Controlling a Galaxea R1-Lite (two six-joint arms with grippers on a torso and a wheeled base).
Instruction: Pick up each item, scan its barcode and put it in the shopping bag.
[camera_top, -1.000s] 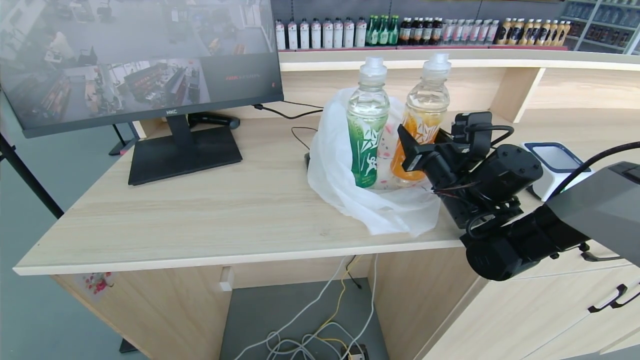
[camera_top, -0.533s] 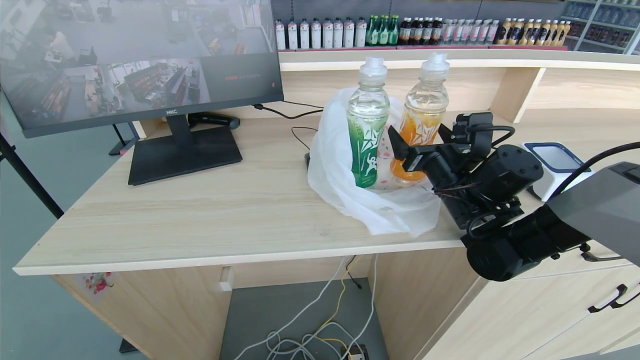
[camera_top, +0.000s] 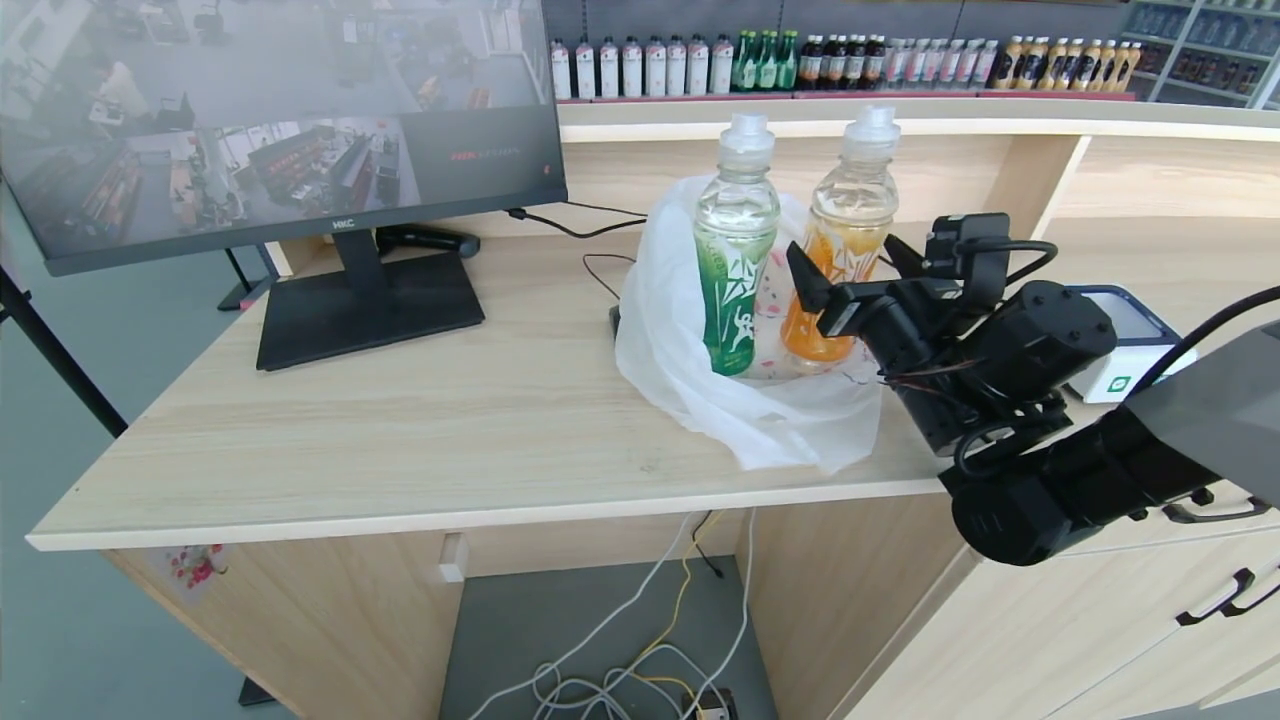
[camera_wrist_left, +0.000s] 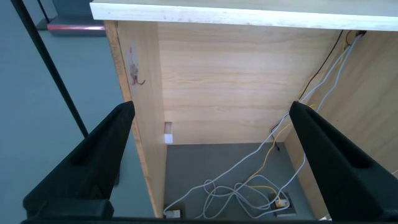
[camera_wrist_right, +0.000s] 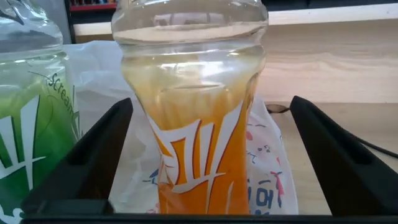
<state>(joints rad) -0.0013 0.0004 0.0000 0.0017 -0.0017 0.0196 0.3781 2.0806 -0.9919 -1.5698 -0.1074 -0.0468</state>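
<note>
Two drink bottles stand upright in the white shopping bag (camera_top: 700, 385) on the counter: a green-labelled bottle (camera_top: 737, 255) and an orange-labelled bottle (camera_top: 850, 215). My right gripper (camera_top: 846, 260) is open at the orange bottle's label, one finger on each side. In the right wrist view the orange bottle (camera_wrist_right: 199, 124) shows between the spread fingers with a gap on both sides, the green bottle (camera_wrist_right: 31, 143) beside it and the bag (camera_wrist_right: 267, 174) behind. My left gripper (camera_wrist_left: 211, 109) hangs open below counter height, facing the counter's underside and holding nothing.
A white barcode scanner (camera_top: 1125, 350) sits on the counter at the right, partly behind my right arm. A monitor (camera_top: 280, 120) on a black stand fills the counter's left back. Cables (camera_wrist_left: 249, 186) lie on the floor under the counter. A shelf of bottles (camera_top: 840, 60) runs along the back.
My right arm has risen slightly and shifted right, now covering part of the scanner. Both bottles stayed standing in the bag.
</note>
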